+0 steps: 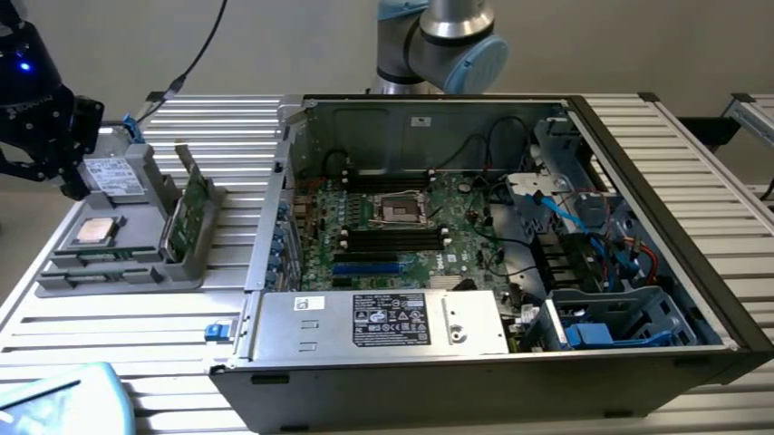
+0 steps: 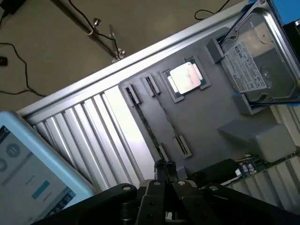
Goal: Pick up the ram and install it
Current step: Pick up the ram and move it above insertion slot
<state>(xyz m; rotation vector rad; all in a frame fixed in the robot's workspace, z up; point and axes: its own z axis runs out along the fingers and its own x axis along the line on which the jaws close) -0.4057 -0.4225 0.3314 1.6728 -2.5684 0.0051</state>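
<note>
The silver drive (image 1: 115, 177) and the processor chip (image 1: 96, 232) sit in a gray holder (image 1: 121, 272) beside the open computer case (image 1: 484, 227). A tablet (image 1: 61, 399) lies near the table's edge. The ribbed metal table (image 1: 133, 317) stands over a beige floor (image 2: 47, 47). The ram (image 1: 179, 217) stands on edge along the holder's front edge, its long axis square to the case wall. The gripper (image 2: 165, 168) hangs over the holder, fingertips pressed together and empty.
</note>
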